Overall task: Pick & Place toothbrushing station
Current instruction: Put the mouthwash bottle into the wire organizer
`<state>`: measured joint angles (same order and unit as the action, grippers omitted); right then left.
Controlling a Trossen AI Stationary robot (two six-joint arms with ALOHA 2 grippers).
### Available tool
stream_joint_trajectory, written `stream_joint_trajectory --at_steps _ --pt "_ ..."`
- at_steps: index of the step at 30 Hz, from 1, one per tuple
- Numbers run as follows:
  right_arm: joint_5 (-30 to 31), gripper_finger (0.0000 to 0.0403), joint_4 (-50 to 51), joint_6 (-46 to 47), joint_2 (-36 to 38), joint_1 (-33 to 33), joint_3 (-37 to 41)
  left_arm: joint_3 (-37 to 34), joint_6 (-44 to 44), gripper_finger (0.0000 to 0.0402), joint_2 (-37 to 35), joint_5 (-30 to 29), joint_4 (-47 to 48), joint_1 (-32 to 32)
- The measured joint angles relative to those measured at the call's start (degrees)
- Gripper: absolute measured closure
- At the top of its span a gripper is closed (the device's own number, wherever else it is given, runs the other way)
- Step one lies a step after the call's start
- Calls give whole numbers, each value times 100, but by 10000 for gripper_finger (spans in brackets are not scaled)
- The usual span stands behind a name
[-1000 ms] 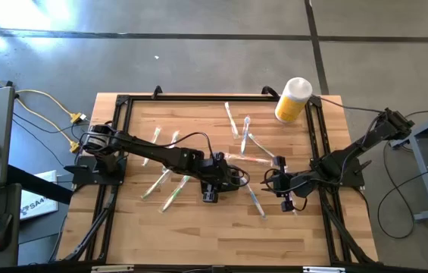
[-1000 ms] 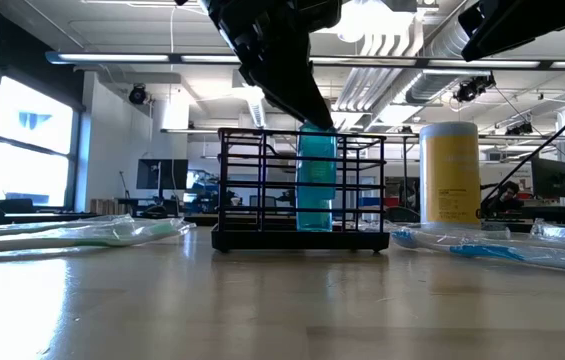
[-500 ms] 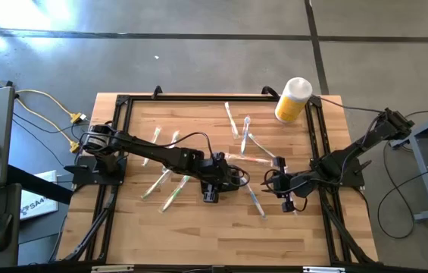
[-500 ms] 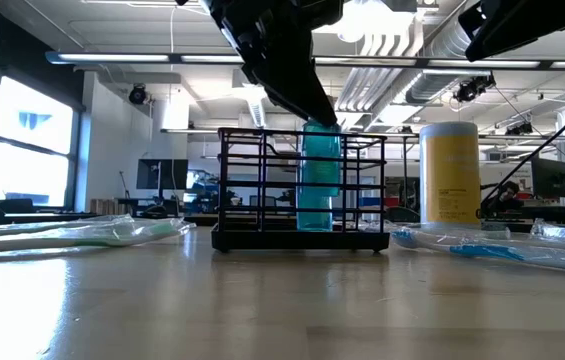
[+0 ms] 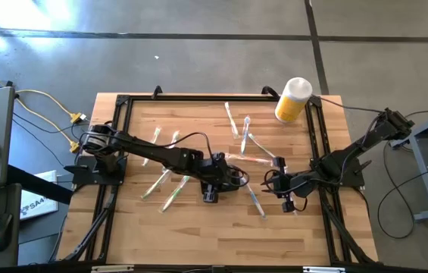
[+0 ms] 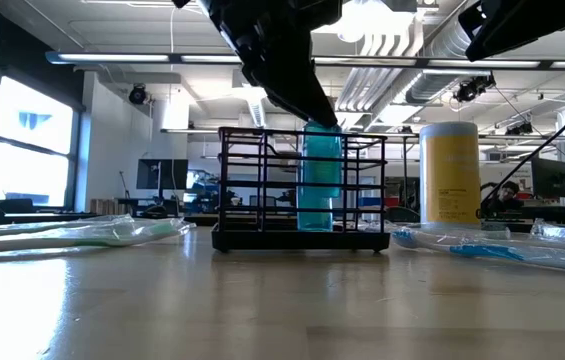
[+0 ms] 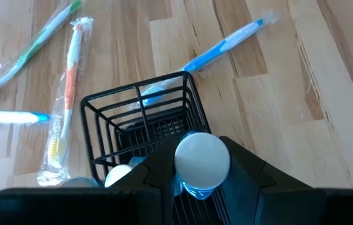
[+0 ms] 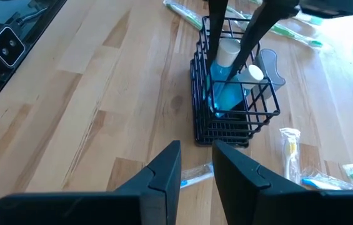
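Note:
The black wire caddy (image 6: 252,190) stands on the wooden table near its middle; it also shows in the high view (image 5: 234,177) and in the right wrist view (image 8: 202,128). My left gripper (image 7: 202,172) reaches down into it, shut on a teal bottle (image 6: 319,180) with a white round cap (image 7: 202,157). A second white-capped thing (image 7: 120,176) stands in the caddy beside it. My right gripper (image 8: 196,165) hovers open and empty to the right of the caddy (image 5: 285,186). My left gripper pinches the teal bottle between its two fingers just below the white cap (image 7: 193,187), one finger (image 7: 157,165) on each side. The fingers slant down from above and from the table's left. The bottle stands about upright inside the caddy, its lower end (image 6: 314,225) by the caddy's floor.
Several wrapped toothbrushes lie about the caddy: a blue one (image 7: 223,47), an orange one (image 7: 70,87), others at the left (image 5: 164,186) and right (image 5: 255,199). A yellow cylinder with a white cap (image 5: 293,98) stands at the far right.
The teal bottle's top has leaned a little sideways inside the caddy with my left gripper, while its lower end has stayed in place.

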<state>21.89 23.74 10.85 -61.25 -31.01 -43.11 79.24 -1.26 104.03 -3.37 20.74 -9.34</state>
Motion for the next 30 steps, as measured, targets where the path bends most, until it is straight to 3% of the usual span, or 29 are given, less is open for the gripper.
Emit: stream_joint_trajectory --at_steps 30 --pt "0 320 -39 26 -2 0 0 -153 111 313 -4 -36 -41 2"
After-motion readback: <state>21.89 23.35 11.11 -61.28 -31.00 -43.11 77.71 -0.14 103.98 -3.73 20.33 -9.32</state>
